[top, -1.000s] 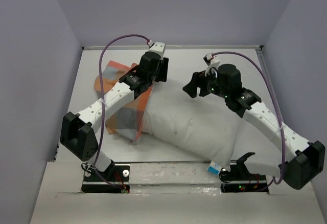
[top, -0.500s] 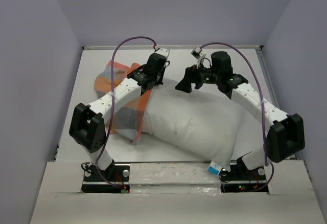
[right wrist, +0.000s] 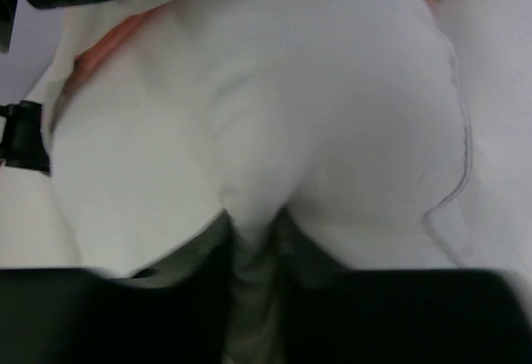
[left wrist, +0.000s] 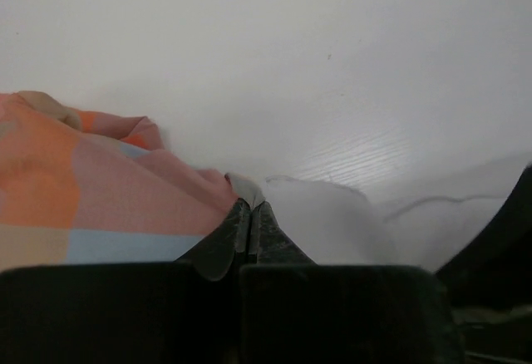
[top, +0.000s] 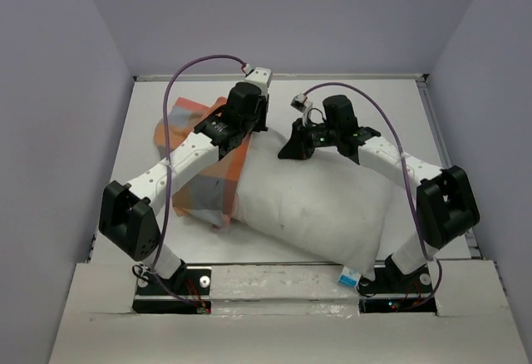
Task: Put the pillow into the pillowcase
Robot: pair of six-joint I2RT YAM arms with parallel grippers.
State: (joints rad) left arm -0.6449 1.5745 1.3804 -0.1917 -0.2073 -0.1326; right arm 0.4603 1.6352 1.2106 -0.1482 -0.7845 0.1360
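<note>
where the pillow (top: 316, 202) lies slantwise across the bench (top: 391, 102), your two arms meet over its far end. the pillow is plump and white, and its blue-and-white tag (top: 349, 277) sits at the near corner, by the right arm's base. the case (top: 208, 194), checked in orange, light blue and grey-brown, lies on the left of the bench, touching the pillow's left end. an orange edge of it runs along that end, and from above you cannot tell how far the pillow sits inside.

your left arm (top: 179, 160) reaches slantwise over the case to the pillow's far left corner. in the left wrist view the left jaws are pressed together, pinching a small grey-brown bit of the case's edge at their tips. orange and blue checks bunch up to the left of them, white pillow cloth lies just to the right, and bare bench shows beyond.

your right arm (top: 391, 160) bends in from the right over the pillow's far edge, its head pointing left and standing near the left arm's wrist. in the right wrist view the right jaws are closed on a fold of the pillow: the white cloth puckers between the two fingers and swells up full above them. slivers of the orange case show at the upper left and upper right of that view.
</note>
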